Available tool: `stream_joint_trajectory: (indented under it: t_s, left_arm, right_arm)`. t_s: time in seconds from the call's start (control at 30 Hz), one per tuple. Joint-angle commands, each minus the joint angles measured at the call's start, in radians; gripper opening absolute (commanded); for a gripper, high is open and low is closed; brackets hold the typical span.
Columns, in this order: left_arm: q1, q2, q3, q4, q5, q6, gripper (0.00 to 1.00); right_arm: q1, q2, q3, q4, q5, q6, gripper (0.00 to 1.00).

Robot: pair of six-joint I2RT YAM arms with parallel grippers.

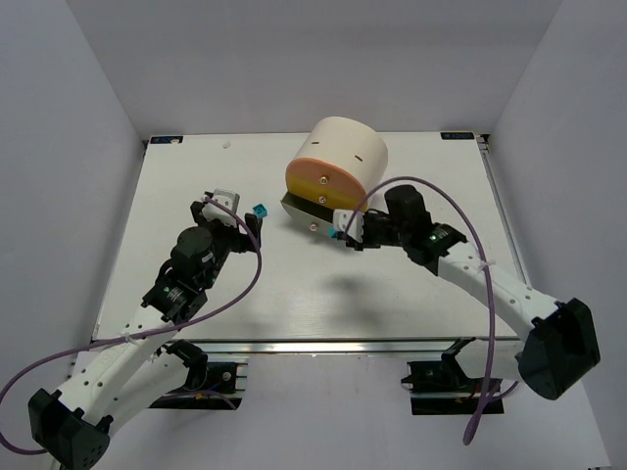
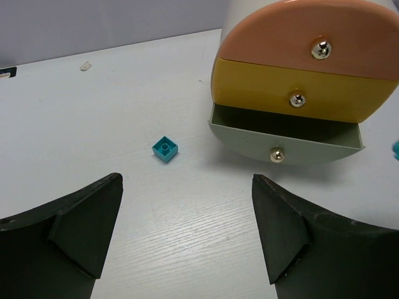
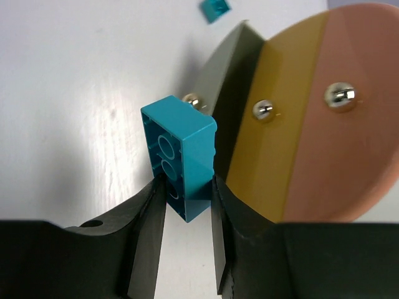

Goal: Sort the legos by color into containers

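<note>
The cream drum (image 1: 343, 152) stands at the back centre, with a peach drawer front (image 2: 293, 37) on top, a yellow one (image 2: 299, 93) below it, and a grey bottom drawer (image 2: 280, 146) pulled open. My right gripper (image 3: 187, 199) is shut on a teal two-by-four brick (image 3: 181, 152), held just in front of the open drawer's knob; it also shows in the top view (image 1: 343, 233). A small teal brick (image 2: 164, 149) lies on the table left of the drum. My left gripper (image 2: 187, 237) is open and empty, high above the table.
The white table (image 1: 196, 186) has a metal rail along its near edge (image 1: 323, 345) and grey walls on three sides. A tiny scrap (image 2: 85, 65) lies at the back left. No green bricks show.
</note>
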Motion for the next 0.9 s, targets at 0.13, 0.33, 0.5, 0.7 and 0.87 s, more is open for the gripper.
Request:
stream_joint_trajectory:
  t_s: [0.13,0.33,0.5,0.7,0.87]
  left_arm:
    - [0.004,0.000,-0.006,0.001,-0.044,0.018,0.94]
    - [0.004,-0.003,-0.009,0.002,-0.048,0.020,0.94]
    - [0.004,-0.007,-0.008,0.003,-0.042,0.018,0.94]
    - [0.004,-0.013,-0.009,0.005,-0.047,0.018,0.94]
    - [0.004,-0.014,-0.008,0.005,-0.042,0.017,0.94]
  right_arm:
    - [0.081,0.157,0.149,0.248,0.359,0.344,0.00]
    - [0.101,0.251,0.181,0.273,0.480,0.358,0.00]
    - [0.107,0.312,0.192,0.282,0.555,0.356,0.00]
    - [0.107,0.381,0.212,0.288,0.655,0.368,0.07]
    - [0.112,0.393,0.200,0.281,0.669,0.365,0.31]
